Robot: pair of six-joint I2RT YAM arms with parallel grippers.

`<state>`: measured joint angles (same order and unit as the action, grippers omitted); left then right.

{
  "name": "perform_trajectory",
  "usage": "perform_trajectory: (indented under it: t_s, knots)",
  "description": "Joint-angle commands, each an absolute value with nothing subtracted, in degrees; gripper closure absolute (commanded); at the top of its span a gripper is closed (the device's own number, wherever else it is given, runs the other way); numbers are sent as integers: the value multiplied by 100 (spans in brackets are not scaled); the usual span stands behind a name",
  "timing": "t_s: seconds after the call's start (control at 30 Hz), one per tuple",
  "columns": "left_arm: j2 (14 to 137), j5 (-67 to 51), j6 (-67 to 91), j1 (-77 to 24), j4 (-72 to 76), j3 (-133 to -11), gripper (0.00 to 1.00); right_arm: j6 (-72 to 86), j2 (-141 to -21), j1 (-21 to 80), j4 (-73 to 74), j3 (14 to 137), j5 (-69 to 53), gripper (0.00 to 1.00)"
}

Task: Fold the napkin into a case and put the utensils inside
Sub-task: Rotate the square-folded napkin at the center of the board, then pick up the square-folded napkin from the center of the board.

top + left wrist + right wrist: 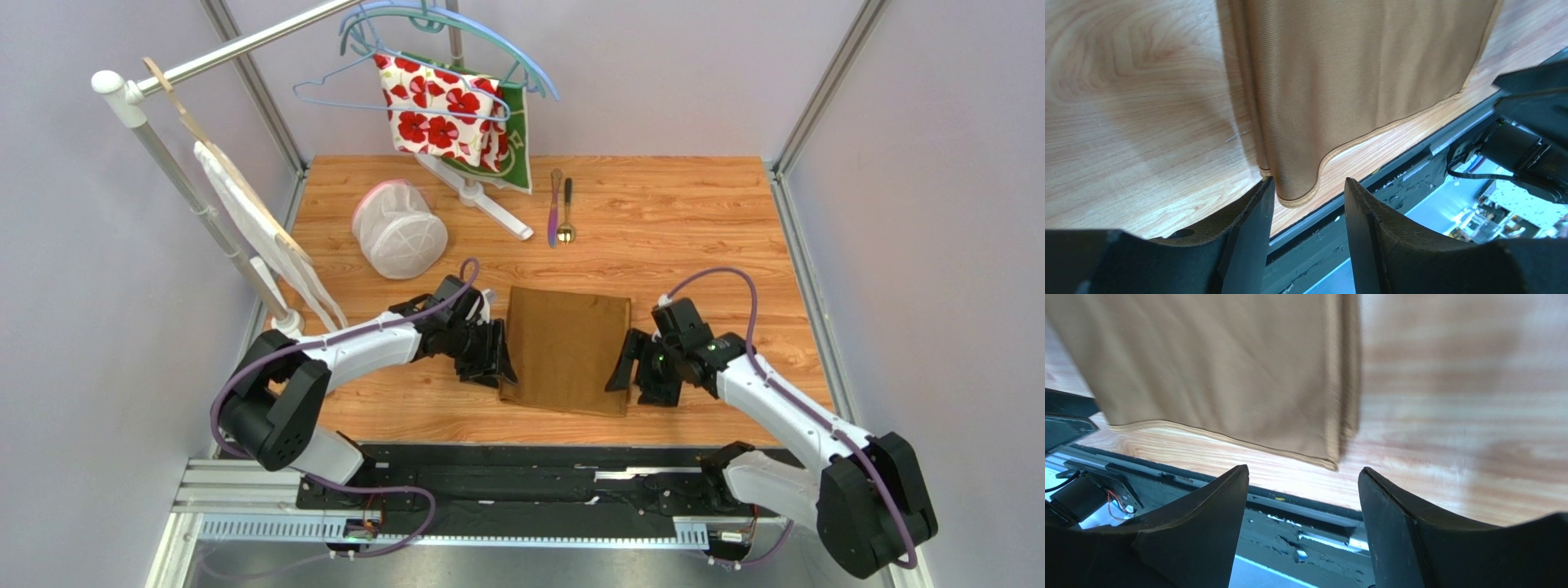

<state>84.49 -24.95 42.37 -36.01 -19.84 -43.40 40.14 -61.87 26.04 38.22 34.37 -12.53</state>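
We see the napkin (567, 349) folded to a rectangle by the near edge of the bench (711, 245), the left claw (1309, 180) and right claw (1304, 470) released beside it, the case not yet formed, the utensils (559, 208) lying out toward the far edge.

The napkin (566, 349) is finely ribbed satin cloth, golden-brown with a soft sheen and a neatly stitched hem. Under it the table (699, 233) is smooth wood-grain, slightly glossy. My left fingers (1250, 245) look like matt black plastic, faintly grainy.
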Motion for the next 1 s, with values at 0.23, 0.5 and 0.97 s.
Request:
perform_trajectory:
  t_s: [0.23,0.5,0.97]
  knots:
    - [8630,-2514,4676,-3639,-1354,-3982,53,5106,-6073,2496,3007,2620,-1626,35]
    - [8526,-2496,4720,-3639,-1309,-3823,64,5466,-6214,2461,2936,2417,-1565,41]
    - [8332,-2531,4772,-3718,-1310,-3700,62,5880,-6099,2461,2936,2066,-1081,48]
